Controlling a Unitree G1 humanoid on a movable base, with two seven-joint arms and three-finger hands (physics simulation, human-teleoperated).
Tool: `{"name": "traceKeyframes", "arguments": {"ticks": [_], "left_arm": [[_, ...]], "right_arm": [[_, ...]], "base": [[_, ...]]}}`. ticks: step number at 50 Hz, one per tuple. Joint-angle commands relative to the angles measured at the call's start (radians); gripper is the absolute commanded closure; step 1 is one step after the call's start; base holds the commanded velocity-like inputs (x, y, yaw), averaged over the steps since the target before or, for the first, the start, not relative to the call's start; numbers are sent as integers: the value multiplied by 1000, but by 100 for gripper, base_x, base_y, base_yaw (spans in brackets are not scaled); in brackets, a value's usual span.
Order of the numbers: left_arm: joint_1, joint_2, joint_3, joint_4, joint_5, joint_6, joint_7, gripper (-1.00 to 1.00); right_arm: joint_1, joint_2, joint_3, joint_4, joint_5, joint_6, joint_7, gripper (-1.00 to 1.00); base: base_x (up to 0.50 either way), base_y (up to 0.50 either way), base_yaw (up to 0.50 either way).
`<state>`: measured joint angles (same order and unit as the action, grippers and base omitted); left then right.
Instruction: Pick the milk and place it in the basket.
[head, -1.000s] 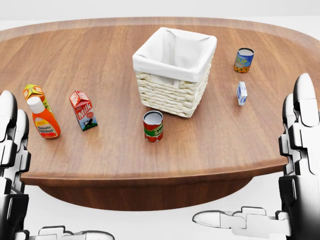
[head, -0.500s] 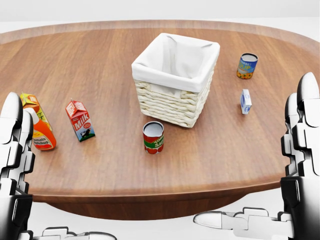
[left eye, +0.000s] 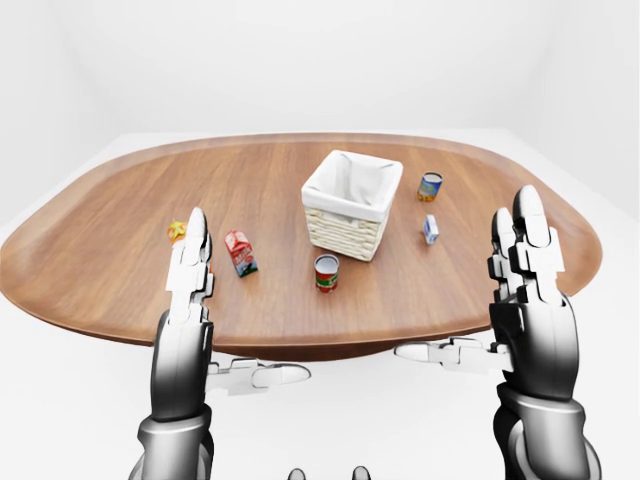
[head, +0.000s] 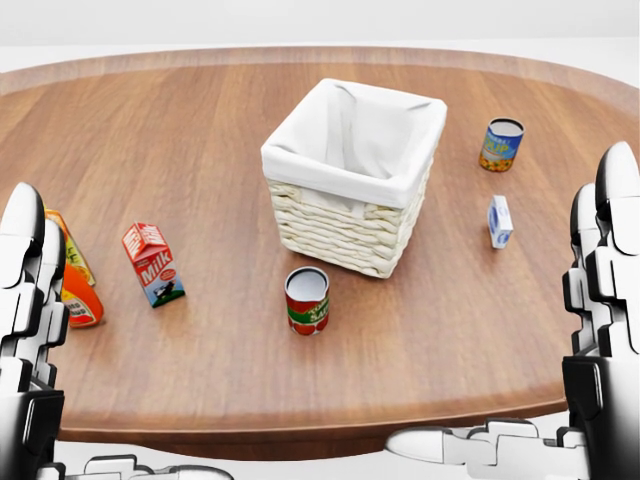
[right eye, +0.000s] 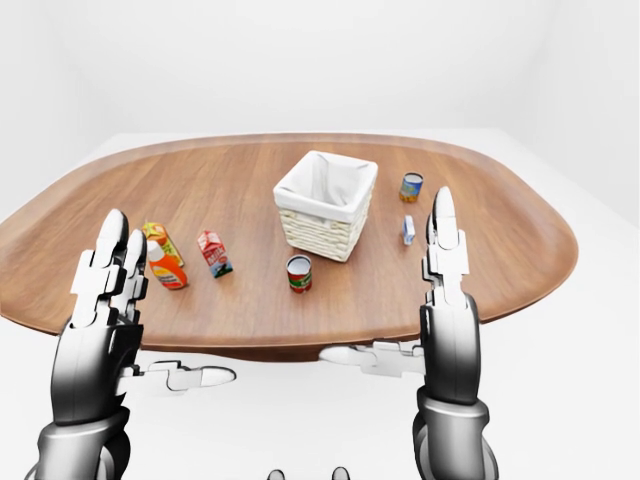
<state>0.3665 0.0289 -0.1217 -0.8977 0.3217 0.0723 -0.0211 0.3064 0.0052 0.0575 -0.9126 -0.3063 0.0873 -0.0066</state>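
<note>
Oval wooden surface (head: 200, 120) carried several non-task items. Red tomato can (head: 307, 300) stood upright w/ open top, near bottom centre of head view. Blue/yellow can (head: 501, 145) stood upright at upper right. Small blue-white carton (head: 500, 221) sat below it, well apart from both cans. At far left, ketchup bottle (right eye: 166, 268) w/ white cap stood just beside an orange-yellow carton (right eye: 157, 236); in right-eye view the two overlapped, contact unclear. Surroundings were plain white.
</note>
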Motion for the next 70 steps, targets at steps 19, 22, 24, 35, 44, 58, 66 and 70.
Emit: {"name": "traceKeyframes", "arguments": {"ticks": [19, 22, 24, 35, 44, 58, 66, 70], "left_arm": [[-14, 12, -28, -14, 28, 15, 5, -100], [-19, 4, -10, -8, 28, 15, 11, -100], [-14, 4, -6, 1, 27, 11, 12, -100], [-10, 5, -21, -24, 18, 15, -1, -100], [-17, 11, -35, -49, 37, 15, 0, -100], [-10, 16, -38, -28, 35, 1, 9, -100], [-5, 15, -37, -19, 34, -12, 11, -100], [-6, 13, -41, -29, 35, -5, 9, -100]], "right_arm": [[7, 1, 0, -28, 2, 0, 14, -100], [6, -1, -2, -20, 5, 0, 13, -100], [9, -1, -2, -25, 5, 0, 15, -100], [8, 0, -2, -28, 6, 0, 18, -100], [3, 0, -4, -28, 9, 0, 19, -100], [7, -1, -1, -31, 15, 0, 21, -100], [7, -2, -2, -22, 16, 0, 19, -100], [3, 0, -10, -35, 19, 0, 23, -100]], "base": [[16, 0, 0], [16, 0, 0], [16, 0, 0], [16, 0, 0], [16, 0, 0], [16, 0, 0], [16, 0, 0], [16, 0, 0]]}}
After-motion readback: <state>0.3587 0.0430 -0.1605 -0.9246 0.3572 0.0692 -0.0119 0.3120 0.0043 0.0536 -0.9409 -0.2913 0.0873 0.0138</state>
